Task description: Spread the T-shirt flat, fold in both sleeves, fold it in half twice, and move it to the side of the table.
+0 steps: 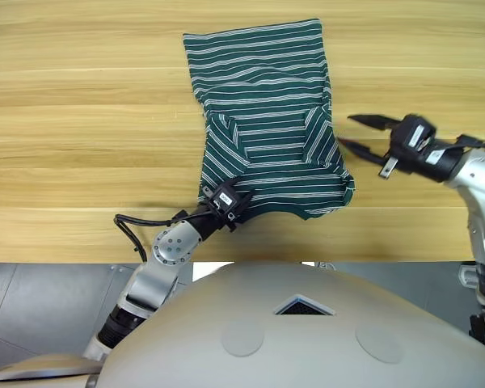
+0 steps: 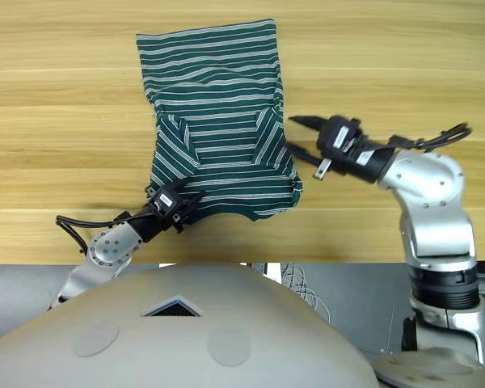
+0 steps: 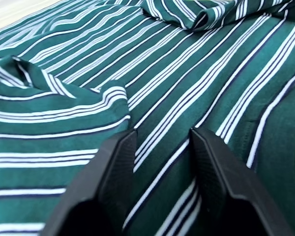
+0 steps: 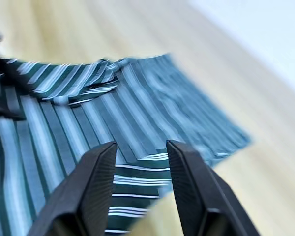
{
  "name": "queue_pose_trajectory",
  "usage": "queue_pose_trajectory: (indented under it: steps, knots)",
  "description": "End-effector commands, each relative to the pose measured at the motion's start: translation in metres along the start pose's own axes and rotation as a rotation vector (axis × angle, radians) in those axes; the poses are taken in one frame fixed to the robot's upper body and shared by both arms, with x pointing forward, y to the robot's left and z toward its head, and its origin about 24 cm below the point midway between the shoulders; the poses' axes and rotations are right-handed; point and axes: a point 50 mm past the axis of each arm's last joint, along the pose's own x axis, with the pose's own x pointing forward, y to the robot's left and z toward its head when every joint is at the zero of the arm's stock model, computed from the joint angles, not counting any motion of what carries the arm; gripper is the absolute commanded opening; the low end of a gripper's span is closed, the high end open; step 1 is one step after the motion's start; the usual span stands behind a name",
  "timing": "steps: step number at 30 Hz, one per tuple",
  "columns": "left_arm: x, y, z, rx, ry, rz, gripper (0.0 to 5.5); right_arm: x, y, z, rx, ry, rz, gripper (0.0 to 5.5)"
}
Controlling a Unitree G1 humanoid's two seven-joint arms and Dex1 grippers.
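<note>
Wooden tabletop (image 1: 81, 121), pale planks. Green T-shirt (image 1: 263, 89) with white stripes lies at mid-tabletop, lengthwise away from the robot. Far end flat and square. Both sleeves look turned in over the body. Near end rumpled, close to the tabletop's front edge. Left gripper (image 1: 241, 196) sits low on the shirt's near left corner, fingers (image 3: 113, 182) parted with cloth flat between them, nothing pinched. Right gripper (image 1: 345, 130) hangs just beside the shirt's right edge, half open, holding nothing.

Silver arms (image 2: 424, 182), black jaws, looped black cables (image 1: 129, 230).
</note>
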Motion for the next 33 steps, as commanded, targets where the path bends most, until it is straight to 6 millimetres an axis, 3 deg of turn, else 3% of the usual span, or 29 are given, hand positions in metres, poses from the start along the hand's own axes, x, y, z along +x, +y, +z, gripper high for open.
queue_pose_trajectory:
  steps: [1,5,8,10,13,14,16,18,21,23,29,33]
  knots:
    - [-0.022,-0.005,-0.038,-0.031,0.198,-0.025,1.9,-0.018,-0.016,-0.008,-0.184,-0.033,0.059,1.89]
    - [-0.027,-0.013,-0.002,-0.108,0.022,-0.111,1.9,-0.033,-0.016,-0.043,-0.307,0.068,0.201,1.89]
    - [-0.036,0.001,0.044,-0.199,-0.214,-0.111,1.9,-0.028,-0.008,-0.058,-0.263,0.069,0.333,2.44]
    - [-0.049,0.017,0.066,-0.157,-0.313,-0.078,1.9,-0.025,-0.007,-0.068,-0.253,0.089,0.388,2.8]
    - [-0.083,0.062,0.087,0.13,-0.341,0.034,2.27,-0.025,-0.011,-0.08,-0.221,0.117,0.44,3.47]
    - [-0.092,0.079,0.081,0.222,-0.274,0.074,2.39,-0.025,-0.01,-0.084,-0.22,0.131,0.467,3.61]
    - [-0.108,0.119,0.046,0.406,-0.028,0.163,2.75,-0.027,-0.008,-0.089,-0.23,0.163,0.527,3.84]
    - [-0.123,0.136,0.012,0.512,0.18,0.139,2.79,-0.024,-0.007,-0.091,-0.233,0.165,0.572,3.84]
    - [-0.14,0.134,-0.02,0.598,0.321,0.025,2.79,-0.014,-0.002,-0.092,-0.253,0.144,0.619,3.84]
    - [-0.144,0.135,-0.028,0.615,0.332,-0.034,2.79,-0.006,0.002,-0.091,-0.26,0.12,0.642,3.84]
    - [-0.111,0.127,-0.043,0.61,0.297,-0.217,2.79,0.026,0.011,-0.088,-0.3,0.057,0.674,3.84]
    - [-0.093,0.12,-0.041,0.582,0.252,-0.315,2.79,0.032,0.017,-0.084,-0.298,0.023,0.721,3.84]
